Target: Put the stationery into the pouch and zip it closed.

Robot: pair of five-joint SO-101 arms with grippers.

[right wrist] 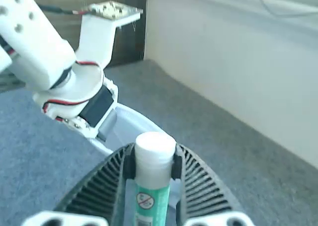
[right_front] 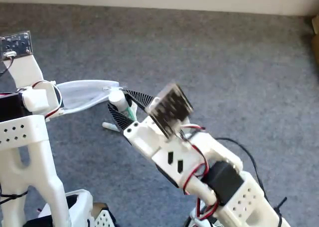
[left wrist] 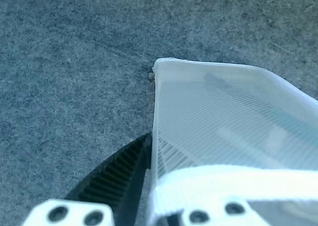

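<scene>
Grey carpet; left pincer pinching pouch, right pincer clamping glue stick.

Cut off below — glue stick.

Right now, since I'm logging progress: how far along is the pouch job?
Done: the left gripper grips the pouch, presenting it. In hand: the right gripper holds the glue stick by the pouch's end, not yet inside. Left: drop it in, perhaps add the small white item on the carpet, then zip. I can't tell what the pouch already holds.
</scene>
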